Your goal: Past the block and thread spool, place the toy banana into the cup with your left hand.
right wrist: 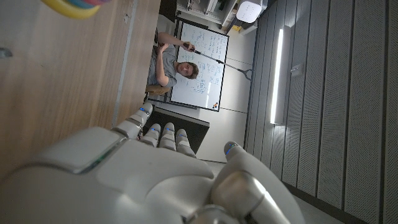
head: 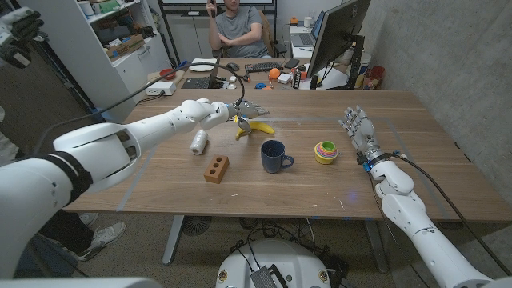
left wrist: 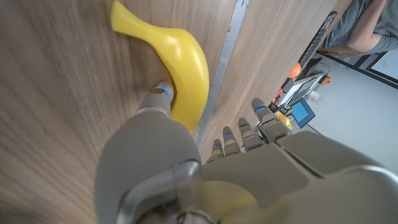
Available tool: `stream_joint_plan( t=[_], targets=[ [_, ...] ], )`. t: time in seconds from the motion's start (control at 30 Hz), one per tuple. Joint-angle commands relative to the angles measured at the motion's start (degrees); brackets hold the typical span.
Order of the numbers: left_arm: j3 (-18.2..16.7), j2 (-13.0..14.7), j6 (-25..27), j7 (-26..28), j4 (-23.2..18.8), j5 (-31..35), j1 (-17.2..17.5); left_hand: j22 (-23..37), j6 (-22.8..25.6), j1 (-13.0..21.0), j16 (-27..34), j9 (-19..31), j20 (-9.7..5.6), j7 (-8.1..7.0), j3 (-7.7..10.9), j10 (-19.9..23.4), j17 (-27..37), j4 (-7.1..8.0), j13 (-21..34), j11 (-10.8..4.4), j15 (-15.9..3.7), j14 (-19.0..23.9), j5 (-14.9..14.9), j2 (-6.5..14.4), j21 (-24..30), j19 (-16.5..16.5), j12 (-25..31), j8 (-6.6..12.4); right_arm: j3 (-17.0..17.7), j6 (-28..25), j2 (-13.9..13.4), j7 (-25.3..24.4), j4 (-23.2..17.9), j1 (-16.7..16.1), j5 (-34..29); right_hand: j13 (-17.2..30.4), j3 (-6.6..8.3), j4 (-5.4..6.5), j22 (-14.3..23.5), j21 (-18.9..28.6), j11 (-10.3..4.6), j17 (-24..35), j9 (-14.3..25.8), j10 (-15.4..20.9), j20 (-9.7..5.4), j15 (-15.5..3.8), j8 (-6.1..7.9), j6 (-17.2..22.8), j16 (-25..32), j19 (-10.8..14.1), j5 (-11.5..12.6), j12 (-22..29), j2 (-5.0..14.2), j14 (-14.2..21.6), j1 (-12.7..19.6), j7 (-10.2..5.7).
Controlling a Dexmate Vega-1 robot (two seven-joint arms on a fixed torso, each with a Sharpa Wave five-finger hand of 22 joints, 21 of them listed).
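My left hand is open at the yellow toy banana near the table's far middle; the fruit lies on the wood. In the left wrist view the thumb presses on the banana, which runs under the palm. The dark blue cup stands upright just right of and nearer than the banana. The white thread spool and the brown block with three holes lie left of the cup. My right hand stands open at the right, holding nothing.
A stack of colourful rings sits right of the cup, between it and my right hand; its edge shows in the right wrist view. A person sits behind the table at a cluttered desk. A monitor stands at the back right.
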Motion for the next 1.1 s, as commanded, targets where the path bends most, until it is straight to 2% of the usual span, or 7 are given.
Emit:
stream_joint_plan(
  t=[0.03, 0.13, 0.2, 0.4, 0.83, 0.97, 1.1],
  targets=[
    [2.1, -0.9, 0.3, -0.5, 1.9, -1.4, -1.3, 0.2, 5.2, 1.5, 1.0, 0.4, 0.56, -0.51, -0.75, 5.1, 0.5, 0.88, 0.5, -1.10, -1.33, 4.0, -0.7, 1.5, 0.3, 1.4, 1.5, 1.66, -0.1, 0.6, 0.3, 0.3, 0.7, 0.6, -0.4, 0.1, -0.30, 0.02, 0.2, 0.5, 0.02, 0.0, 0.2, 0.4, -0.66, 0.10, 0.14, 0.4, 0.4, 0.5, 0.3, 0.2, 0.55, 0.3, 0.8, 0.00],
    [2.4, -1.1, -0.1, -1.3, 2.1, -1.9, -1.7, 0.3, 12.8, 2.6, 2.4, 0.6, -0.08, -1.03, -0.91, 11.6, 1.0, 1.68, 1.0, -1.74, -3.78, 9.6, -1.6, 4.3, 1.0, 4.4, 3.3, 3.17, -0.3, 0.7, 0.6, 0.5, 1.3, 1.1, -0.4, 0.1, -0.30, 0.02, 0.2, 0.5, -0.05, 0.0, 0.2, 0.4, -0.67, 0.01, 0.15, 0.4, 0.4, 0.5, 0.3, 0.2, 0.58, 0.3, 0.8, -0.03],
    [2.3, -1.4, -0.9, -1.4, 2.9, -2.8, -1.8, 0.5, 16.5, 3.7, 3.0, 0.7, -1.74, -0.85, -0.91, 15.3, 1.3, 1.82, 1.3, -2.22, -4.94, 12.7, -2.4, 5.9, 2.1, 7.8, 4.2, 3.54, -0.4, 0.8, 0.7, 0.7, 1.7, 1.3, -0.5, 0.1, -0.30, 0.02, 0.2, 0.5, -0.12, 0.0, 0.2, 0.4, -0.74, -0.05, 0.15, 0.5, 0.4, 0.5, 0.3, 0.2, 0.61, 0.3, 0.8, -0.06],
    [2.9, -3.2, -1.8, -2.2, 6.4, -4.3, -2.6, 0.8, 20.4, 7.5, 4.8, 0.7, -4.26, -0.03, -0.24, 20.6, 2.2, 0.77, 2.2, -1.55, -5.91, 19.9, -4.2, 8.5, 6.4, 19.3, 5.4, 2.87, -0.3, 1.4, 1.1, 1.4, 2.6, 1.7, -0.2, 0.1, -0.29, 0.02, 0.2, 0.5, -0.17, 0.0, 0.2, 0.3, -0.74, -0.02, 0.15, 0.5, 0.5, 0.6, 0.4, 0.2, 0.67, 0.4, 0.8, -0.21],
    [4.6, -6.8, -1.8, 0.5, 12.6, -8.0, -3.6, 1.3, 24.4, 10.9, 8.0, 0.8, -12.04, 2.22, -0.35, 27.0, 2.0, 0.34, 2.1, -1.13, -11.09, 35.4, -8.1, 9.8, 16.0, 39.5, 5.1, 1.35, -0.2, 1.3, 0.9, 1.1, 2.3, 1.6, -0.6, 0.1, -0.31, -0.03, 0.2, 0.5, -0.20, 0.0, 0.2, 0.4, -0.68, 0.00, 0.16, 0.6, 0.5, 0.7, 0.4, 0.2, 0.70, 0.6, 0.9, -0.29],
    [4.4, -7.3, -2.3, -0.3, 13.7, -10.2, -3.8, 1.4, 35.4, 11.1, 10.3, 1.0, -14.49, 4.63, 0.65, 38.7, 2.1, 1.99, 2.4, -1.59, -12.79, 49.0, -9.8, 12.4, 21.8, 47.3, 7.8, 3.51, -0.2, 1.5, 0.8, 1.0, 2.3, 1.6, -0.9, 0.1, -0.34, -0.05, 0.2, 0.5, -0.21, 0.0, 0.2, 0.4, -0.65, 0.01, 0.16, 0.6, 0.5, 0.7, 0.4, 0.2, 0.69, 0.6, 1.0, -0.25],
    [4.2, -5.4, -0.5, 0.3, 10.2, -10.3, -3.0, 1.2, 38.9, 11.2, 10.4, 0.9, -15.19, 5.25, 1.41, 41.3, 2.2, 2.40, 2.4, -1.83, -12.83, 51.8, -10.3, 12.5, 23.6, 49.7, 8.1, 3.93, 0.0, 1.6, 0.9, 0.8, 2.4, 1.6, -0.7, 0.1, -0.35, -0.06, 0.2, 0.5, -0.23, 0.0, 0.2, 0.4, -0.70, -0.02, 0.16, 0.6, 0.4, 0.7, 0.4, 0.2, 0.68, 0.5, 1.0, -0.28]
  ],
)
